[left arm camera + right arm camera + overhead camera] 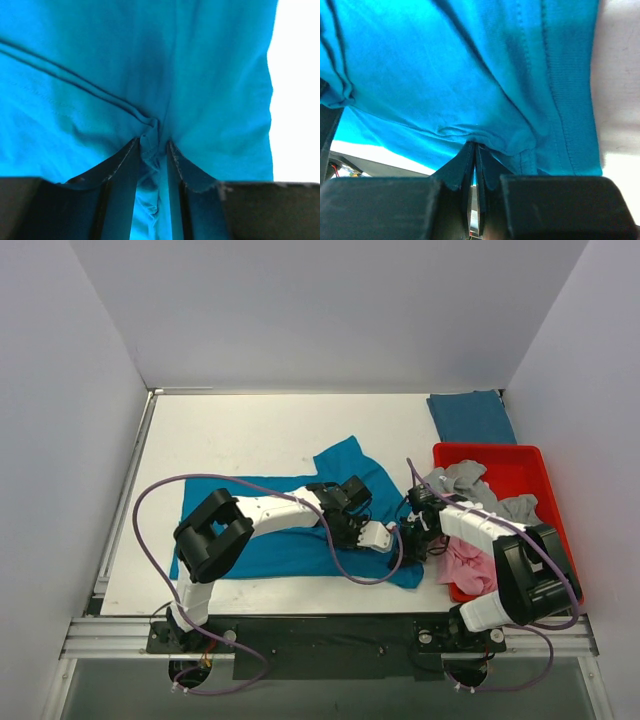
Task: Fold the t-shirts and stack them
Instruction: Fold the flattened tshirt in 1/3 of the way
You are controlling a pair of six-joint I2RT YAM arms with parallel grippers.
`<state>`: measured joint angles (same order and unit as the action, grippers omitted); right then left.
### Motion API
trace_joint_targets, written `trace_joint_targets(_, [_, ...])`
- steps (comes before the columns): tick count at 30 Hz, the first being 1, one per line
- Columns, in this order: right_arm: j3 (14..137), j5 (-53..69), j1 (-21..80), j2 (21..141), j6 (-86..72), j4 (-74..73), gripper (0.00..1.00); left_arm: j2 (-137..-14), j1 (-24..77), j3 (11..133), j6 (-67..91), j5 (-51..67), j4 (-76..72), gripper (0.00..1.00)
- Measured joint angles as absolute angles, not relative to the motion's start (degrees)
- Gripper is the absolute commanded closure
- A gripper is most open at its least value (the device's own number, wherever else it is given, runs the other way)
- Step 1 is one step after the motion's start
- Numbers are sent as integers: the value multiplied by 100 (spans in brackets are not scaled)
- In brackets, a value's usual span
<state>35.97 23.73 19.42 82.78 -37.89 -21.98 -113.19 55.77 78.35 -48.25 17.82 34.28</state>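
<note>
Wht table [250, 430], walls [330, 310] prob grey; teal tee [270, 552] spread centre

The teal-blue t-shirt [290, 558] lies on a white table [250, 435]; the red tray [520, 458] holds a grey t-shirt [465, 478] and a pink t-shirt [465, 565].

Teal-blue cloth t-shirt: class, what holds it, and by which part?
The left gripper pinches a bunched fold of the teal-blue cloth t-shirt; right gripper, cloth beside a hem.

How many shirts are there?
4. A teal shirt lies spread on the table, a darker blue shirt sits folded at the far right corner, and a grey shirt and a pink shirt lie in the red tray. More may hide underneath.
</note>
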Motion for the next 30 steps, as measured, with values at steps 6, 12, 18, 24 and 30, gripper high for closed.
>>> trace_joint_targets(6, [3485, 2412, 1874, 8178, -3776, -2099, 100, -11338, 5553, 7931, -4598, 1518, 3286, 67])
trace_joint_targets(12, [3415, 2536, 1798, 8149, -3745, -2038, 100, -11338, 5437, 8047, -4464, 1678, 3428, 64])
trace_joint_targets(18, [3415, 2541, 1796, 8149, -3728, -2036, 100, -11347, 5406, 8285, -4257, 1846, 3483, 69])
trace_joint_targets(24, [3415, 2550, 1791, 8149, -3704, -2036, 100, -11369, 5417, 8322, -4244, 1944, 3500, 69])
trace_joint_targets(30, [3415, 2563, 1754, 8152, -3642, -2036, 100, -11437, 5439, 8315, -4268, 2062, 3636, 69])
